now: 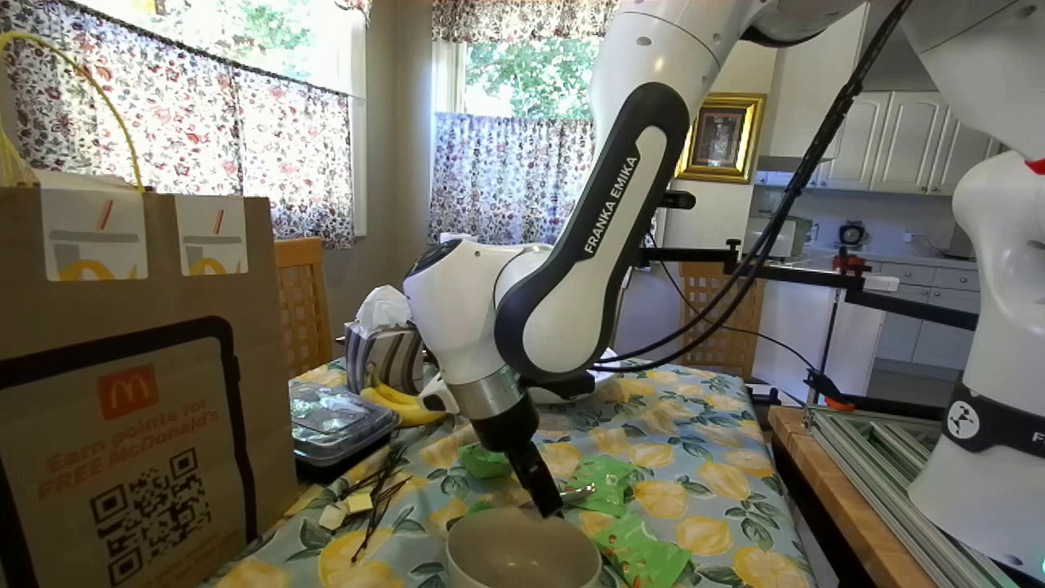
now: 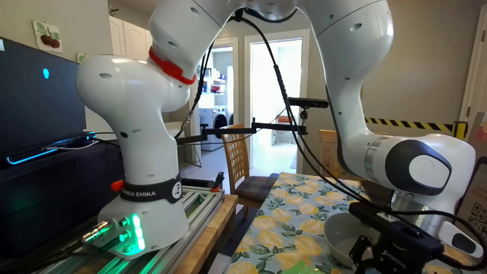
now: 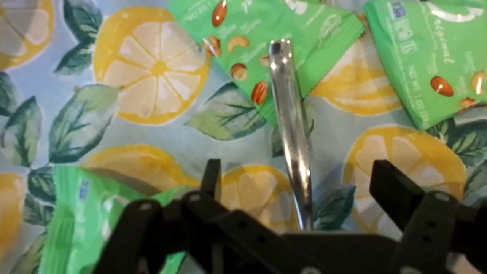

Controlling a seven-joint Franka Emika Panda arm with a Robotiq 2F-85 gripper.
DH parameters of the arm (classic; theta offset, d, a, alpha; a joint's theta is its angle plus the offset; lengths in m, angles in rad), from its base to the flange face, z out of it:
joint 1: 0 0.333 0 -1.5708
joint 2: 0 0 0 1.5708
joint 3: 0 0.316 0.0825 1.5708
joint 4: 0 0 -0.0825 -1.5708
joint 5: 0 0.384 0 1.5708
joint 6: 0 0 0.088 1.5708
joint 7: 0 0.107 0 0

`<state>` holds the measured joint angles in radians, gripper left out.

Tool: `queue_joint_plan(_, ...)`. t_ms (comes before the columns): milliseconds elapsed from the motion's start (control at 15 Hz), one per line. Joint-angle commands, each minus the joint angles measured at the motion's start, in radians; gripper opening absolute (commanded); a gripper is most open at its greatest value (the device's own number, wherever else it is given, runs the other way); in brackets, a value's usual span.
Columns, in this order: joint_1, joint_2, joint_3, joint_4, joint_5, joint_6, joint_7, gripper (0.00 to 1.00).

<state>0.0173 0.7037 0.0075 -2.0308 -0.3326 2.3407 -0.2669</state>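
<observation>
Silver handle (image 3: 290, 125) runs, ungripped, through the gap of my spread hand (image 3: 296, 179), just beside a pale bowl (image 1: 522, 543); the handle's lower end is hidden. Green packets (image 3: 243, 57) printed with nuts lie near the bowl. Farther from the bowl stand a tissue box (image 1: 384, 359) with one tissue (image 1: 384, 309) peaking out, a clear-lidded tray (image 1: 339, 416), its contents lost in glare, and a McDonald's bag (image 1: 147, 376). The bowl stands on a desk (image 2: 293, 228) dressed in lemon print, with floral curtains (image 1: 522, 175) and a lattice-backed chair (image 2: 236, 163) well apart from it.
</observation>
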Motion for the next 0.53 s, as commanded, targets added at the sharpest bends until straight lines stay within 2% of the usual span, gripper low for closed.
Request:
queue_joint_plan(0, -0.019, 0.006, 0.010, 0.007, 0.034, 0.002, -0.008, 1.00)
queue_joint_plan(467, -0.040, -0.014, 0.005, -0.012, 0.068, 0.010, -0.002, 1.00)
